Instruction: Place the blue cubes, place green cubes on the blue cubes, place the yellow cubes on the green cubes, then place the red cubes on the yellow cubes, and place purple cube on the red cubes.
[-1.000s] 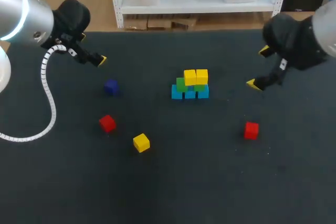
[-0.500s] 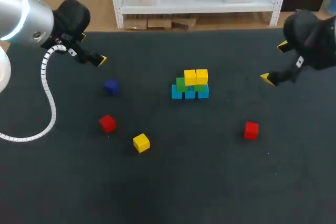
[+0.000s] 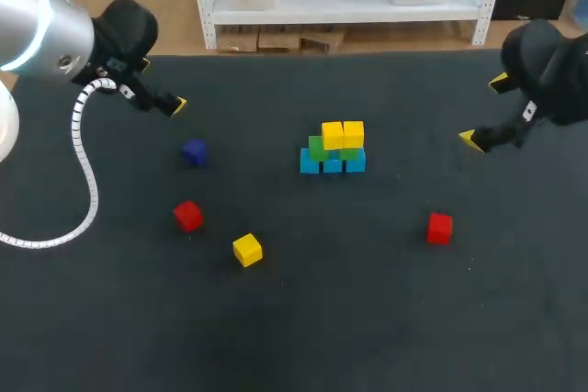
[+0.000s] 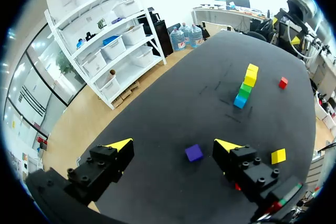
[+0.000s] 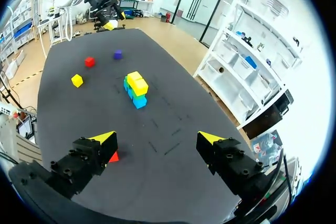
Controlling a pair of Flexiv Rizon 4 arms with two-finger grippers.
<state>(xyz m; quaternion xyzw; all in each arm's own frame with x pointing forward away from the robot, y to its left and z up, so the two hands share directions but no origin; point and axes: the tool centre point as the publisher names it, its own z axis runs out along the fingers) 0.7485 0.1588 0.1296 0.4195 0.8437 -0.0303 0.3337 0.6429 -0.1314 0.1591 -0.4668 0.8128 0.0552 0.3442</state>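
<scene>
On blue cubes (image 3: 332, 164) sit green cubes (image 3: 318, 147), topped by yellow cubes (image 3: 343, 134).

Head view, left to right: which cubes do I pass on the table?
left red cube → loose yellow cube → stack → right red cube. The purple cube is left out because it shares the left red cube's span.

Stack (image 3: 333, 149): blue base, green, yellow atop. Loose (scattered): purple cube (image 3: 194, 151), yellow cube (image 3: 246, 250), left red cube (image 3: 187, 216), right red cube (image 3: 439, 228).
</scene>
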